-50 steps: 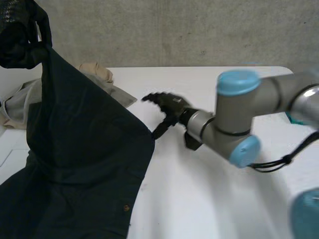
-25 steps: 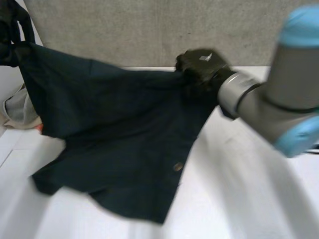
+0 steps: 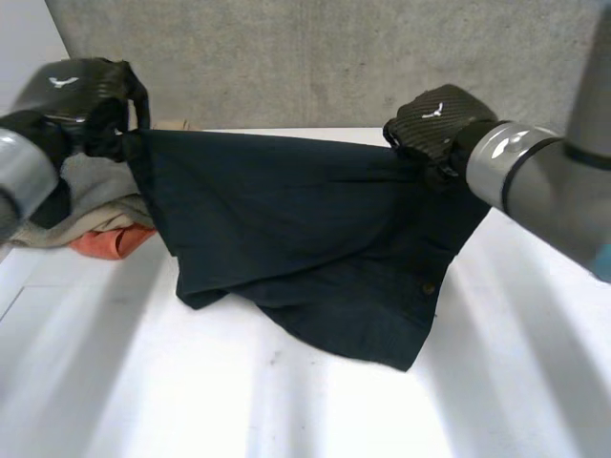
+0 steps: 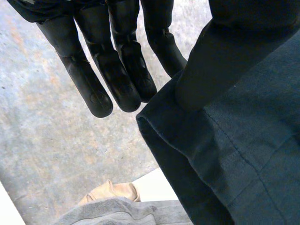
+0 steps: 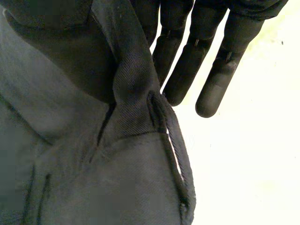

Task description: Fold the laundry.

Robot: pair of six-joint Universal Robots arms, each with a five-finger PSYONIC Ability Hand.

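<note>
Garment (image 3: 305, 229) hangs stretched between both hands, hem on table (image 3: 286, 410). Left hand (image 3: 81, 95) pinches one top corner with thumb, fingers straight; right hand (image 3: 434, 119) likewise at other corner. Risk: shallow pinches slip, or hem bunches when lowered.

- Dark navy garment (image 3: 305, 239): woven cloth, spread wide, top edge raised and near taut between its two upper corners
- Upper corners: one pinched by the left hand (image 3: 81, 95), the other by the right hand (image 3: 434, 119), each thumb pressing the cloth against straight fingers
- Lower part: sags to the white table (image 3: 286, 410) and lies there in loose folds
- Detail: stitched hems; small button (image 3: 429, 287) near the lower edge on the right-hand side
- Other laundry: grey-beige cloth (image 3: 100, 186) heaped over an orange piece (image 3: 110, 240), on the table just beside the garment's left edge
</note>
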